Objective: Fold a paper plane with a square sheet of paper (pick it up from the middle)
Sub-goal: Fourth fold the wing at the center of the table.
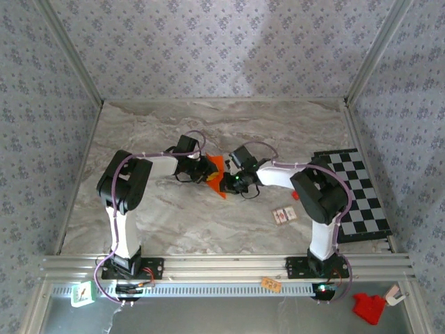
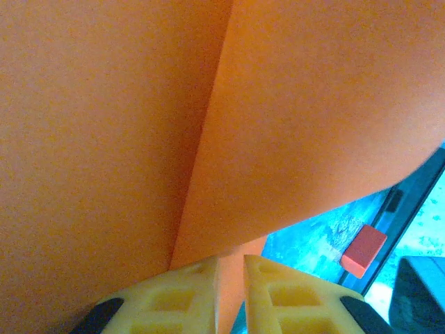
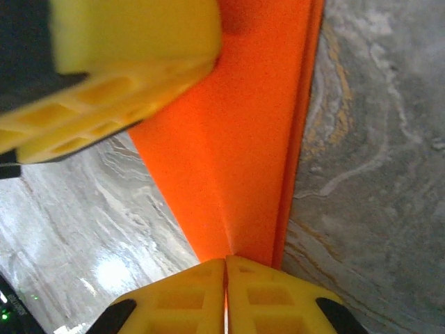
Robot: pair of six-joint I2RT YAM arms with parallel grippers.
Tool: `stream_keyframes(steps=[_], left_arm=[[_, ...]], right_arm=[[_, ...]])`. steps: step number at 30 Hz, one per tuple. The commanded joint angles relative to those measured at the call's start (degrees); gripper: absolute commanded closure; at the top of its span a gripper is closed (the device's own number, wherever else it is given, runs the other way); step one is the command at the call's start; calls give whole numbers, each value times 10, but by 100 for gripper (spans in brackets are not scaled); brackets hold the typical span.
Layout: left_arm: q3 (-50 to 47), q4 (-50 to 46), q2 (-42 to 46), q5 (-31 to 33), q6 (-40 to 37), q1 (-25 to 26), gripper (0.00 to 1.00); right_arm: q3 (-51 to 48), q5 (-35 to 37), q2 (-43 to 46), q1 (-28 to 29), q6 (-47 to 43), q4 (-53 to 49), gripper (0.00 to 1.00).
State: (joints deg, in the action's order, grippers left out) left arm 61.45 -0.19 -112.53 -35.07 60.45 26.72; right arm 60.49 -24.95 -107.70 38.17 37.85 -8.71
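Worktop of grey marble pattern, seen from above, with two arms bent inward over its middle. The left gripper and right gripper faced each other. The creased orange paper was between them, touching both. A black-and-white checkered board lay well off to the outer side of the right gripper. A small red block sat beside the board's edge nearest that gripper.

Left wrist view: orange paper filled nearly everything ahead of the left gripper, with one straight crease running away from it. Its yellow fingers were slightly apart around a strip of the paper. The red block lay beyond, to the right of the fingers.

Right wrist view: the right gripper was pinched tight on the near tip of the paper. Its yellow fingers were pressed together with only the orange edge between them. The paper stretched away from the gripper as a folded wedge. At its far end, up and to the left, sat a yellow finger of the left gripper.
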Motion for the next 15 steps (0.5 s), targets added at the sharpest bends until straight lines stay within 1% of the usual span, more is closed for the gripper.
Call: stream_keyframes(steps=[1,3,6,9,15], left_arm=[[-12,-38,-2,9,4,4,81],[6,-52,-1,-9,-20,3,78],[43,-99,8,1,-83,4,73],[68,-125,4,2,-128,3,73],[80,-104,-12,-18,-152,1,73]], right_arm=[[10,26,-18,3,-13,-50,90],[2,33,-21,3,-36,-63,90],[-6,36,-24,2,-50,-86,90],[-16,35,-22,0,-58,-98,90],[-24,31,-16,-3,-64,-105,90]])
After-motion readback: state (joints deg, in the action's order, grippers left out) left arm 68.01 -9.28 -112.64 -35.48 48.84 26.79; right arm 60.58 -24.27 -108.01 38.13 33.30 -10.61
